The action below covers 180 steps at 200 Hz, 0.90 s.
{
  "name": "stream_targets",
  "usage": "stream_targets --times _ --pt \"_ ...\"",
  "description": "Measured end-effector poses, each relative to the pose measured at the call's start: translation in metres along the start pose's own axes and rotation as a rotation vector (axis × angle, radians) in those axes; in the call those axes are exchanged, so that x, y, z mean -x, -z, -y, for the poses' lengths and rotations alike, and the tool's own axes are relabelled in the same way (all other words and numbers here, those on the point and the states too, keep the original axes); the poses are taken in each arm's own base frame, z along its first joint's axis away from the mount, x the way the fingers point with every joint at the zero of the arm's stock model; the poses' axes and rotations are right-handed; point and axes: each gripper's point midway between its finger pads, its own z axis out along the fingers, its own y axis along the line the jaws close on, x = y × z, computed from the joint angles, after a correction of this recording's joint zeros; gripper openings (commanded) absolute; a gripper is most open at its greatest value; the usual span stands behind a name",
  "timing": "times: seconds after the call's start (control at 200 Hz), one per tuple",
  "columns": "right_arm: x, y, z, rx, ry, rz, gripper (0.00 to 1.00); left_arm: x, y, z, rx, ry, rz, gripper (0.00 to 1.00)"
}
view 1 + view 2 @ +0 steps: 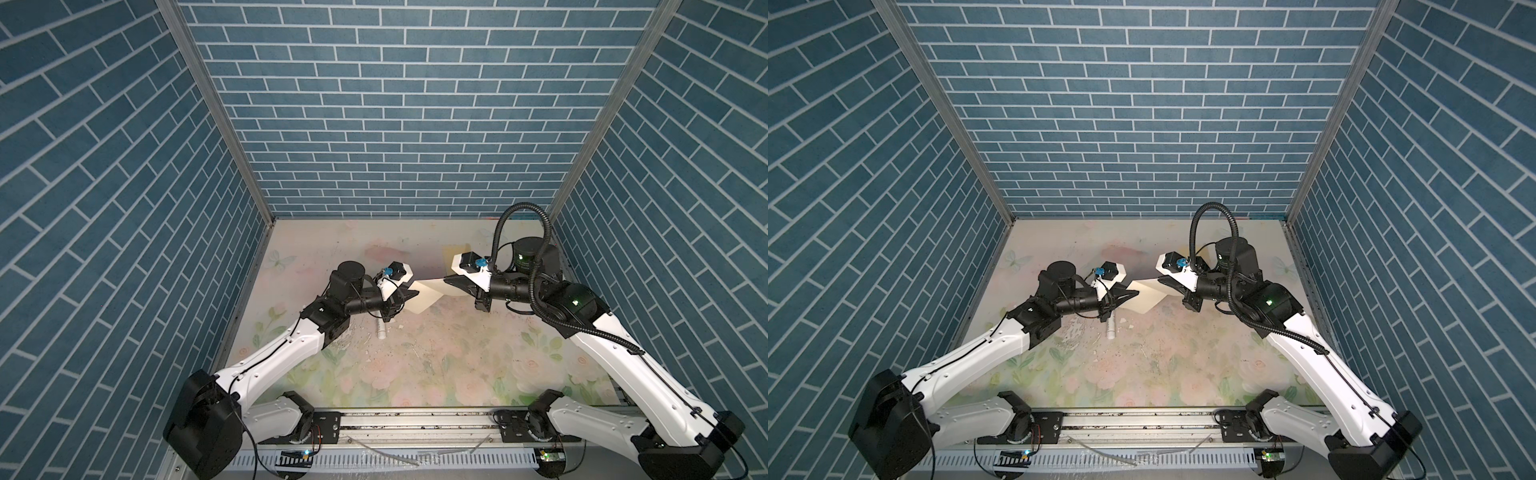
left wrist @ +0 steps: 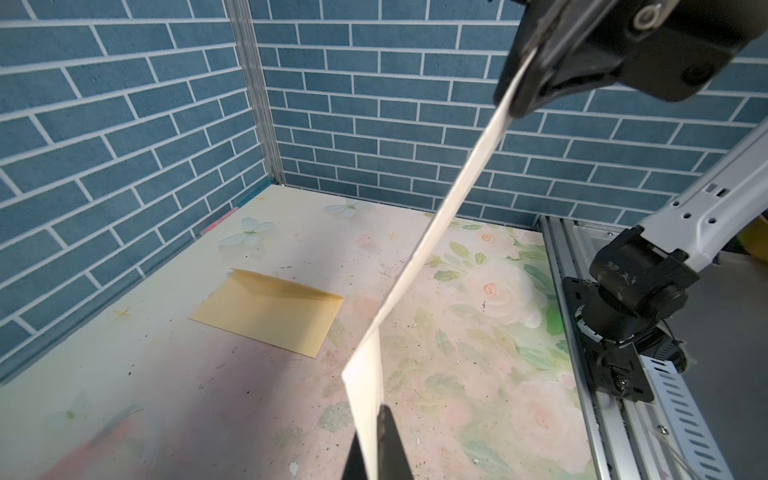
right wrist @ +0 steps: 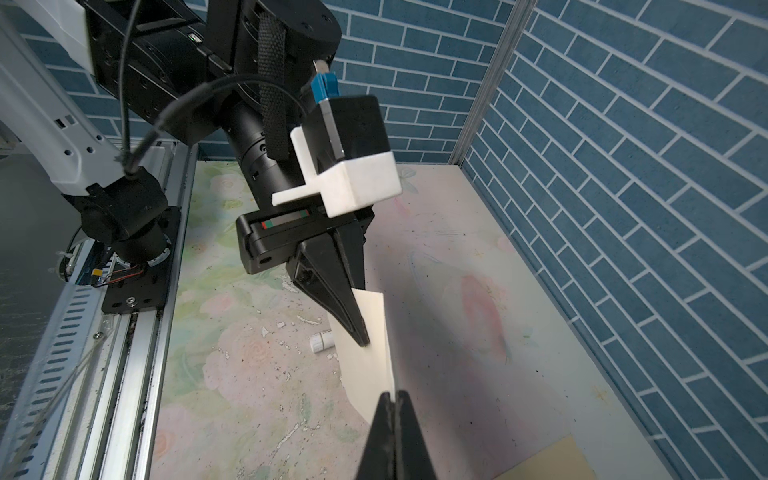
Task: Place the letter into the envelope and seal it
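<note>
Held aloft between both arms, the letter (image 1: 428, 297) could tear if they drift apart, buckle if they close in, or slip from a shallow pinch. The left tool (image 1: 417, 294) clamps its 9 o'clock end and the right tool (image 1: 445, 287) its 3 o'clock end. Its long axis runs 9 to 3, on edge above the counter (image 1: 415, 365). The envelope (image 2: 266, 311) lies flat toward 1 o'clock.

Light was soft, cool and rather dim, falling from overhead. In both top views the bench (image 1: 415, 374) looked washed out at its far end, and the brick walls (image 1: 124, 208) bent toward the frame edges. The letter (image 3: 374, 374) glared near white and cast a dull shadow beside it. The bench closest to the left wrist camera was blurred.
</note>
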Motion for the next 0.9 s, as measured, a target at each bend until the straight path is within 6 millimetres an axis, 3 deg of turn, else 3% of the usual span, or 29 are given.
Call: stream_targets --times 0.165,0.28,0.455,0.615,0.755,0.9 --pt "-0.002 0.000 0.002 -0.011 0.006 -0.007 0.00 -0.001 0.000 -0.001 0.009 0.006 -0.002 0.16" --pt "-0.006 -0.001 0.004 -0.025 0.013 -0.021 0.00 -0.004 0.001 -0.001 0.014 0.016 -0.006 0.17" --pt "-0.009 0.000 0.004 -0.038 0.018 -0.032 0.00 -0.009 0.002 -0.002 0.024 0.025 -0.014 0.12" --pt "-0.009 0.000 0.005 -0.043 0.020 -0.031 0.00 -0.009 0.002 -0.003 0.029 0.026 -0.014 0.00" --pt "-0.009 0.000 0.005 -0.042 0.020 -0.031 0.00 -0.009 0.002 -0.004 0.036 0.033 -0.015 0.00" --pt "-0.008 0.001 0.004 -0.040 0.013 -0.028 0.28 -0.010 0.002 -0.010 0.073 0.044 -0.020 0.00"
